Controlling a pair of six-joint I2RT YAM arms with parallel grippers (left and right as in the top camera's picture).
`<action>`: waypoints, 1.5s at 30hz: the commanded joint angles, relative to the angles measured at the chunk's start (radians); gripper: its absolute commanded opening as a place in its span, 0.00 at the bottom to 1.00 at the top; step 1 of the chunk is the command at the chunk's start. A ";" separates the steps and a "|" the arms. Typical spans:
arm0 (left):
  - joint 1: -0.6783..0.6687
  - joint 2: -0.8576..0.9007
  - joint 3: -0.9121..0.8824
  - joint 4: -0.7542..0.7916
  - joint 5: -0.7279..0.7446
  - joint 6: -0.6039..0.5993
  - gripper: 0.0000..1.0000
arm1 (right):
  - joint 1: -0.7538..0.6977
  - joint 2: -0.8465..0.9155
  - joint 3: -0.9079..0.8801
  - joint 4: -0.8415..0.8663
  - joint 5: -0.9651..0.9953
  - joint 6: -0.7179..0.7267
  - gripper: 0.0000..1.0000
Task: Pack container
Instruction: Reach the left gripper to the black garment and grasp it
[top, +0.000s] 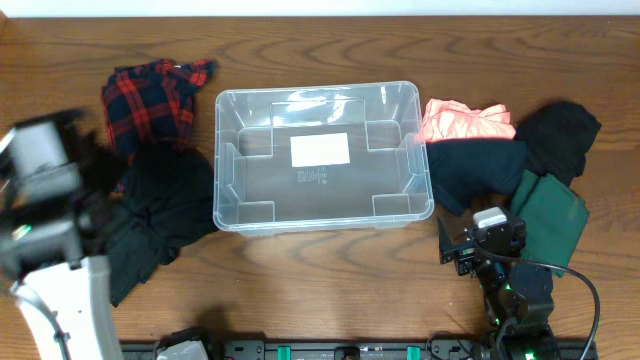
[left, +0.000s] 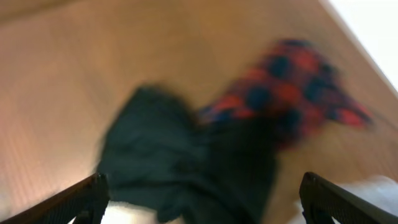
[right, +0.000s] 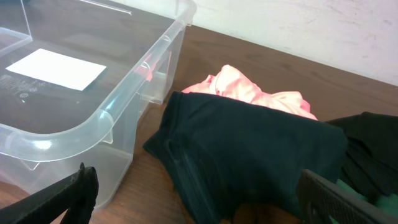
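Container mid-table, empty; only white label on floor. Nothing packed yet.

Left of it: plaid shirt, black garment. Right of it: pink top, navy garment just beside wall, black piece, green cloth.

Left gripper spread wide, empty, over black garment; view blurred. Right gripper spread wide, empty, facing navy garment.

Judgement: all six items left to pack.

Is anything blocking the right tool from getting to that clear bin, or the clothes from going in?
Nothing visible does. The bin is open on top, with only a white label on its floor. The right tool sits near one corner of it, with a dark shirt just ahead.
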 joint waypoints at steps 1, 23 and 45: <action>0.196 -0.059 0.025 -0.072 0.058 -0.122 0.98 | -0.010 -0.001 -0.004 0.001 -0.004 0.011 0.99; 0.886 0.471 -0.096 -0.100 0.771 0.726 0.98 | -0.010 -0.001 -0.004 0.001 -0.004 0.011 0.99; 0.792 0.830 -0.121 0.287 0.843 0.990 0.98 | -0.010 -0.001 -0.004 0.001 -0.004 0.011 0.99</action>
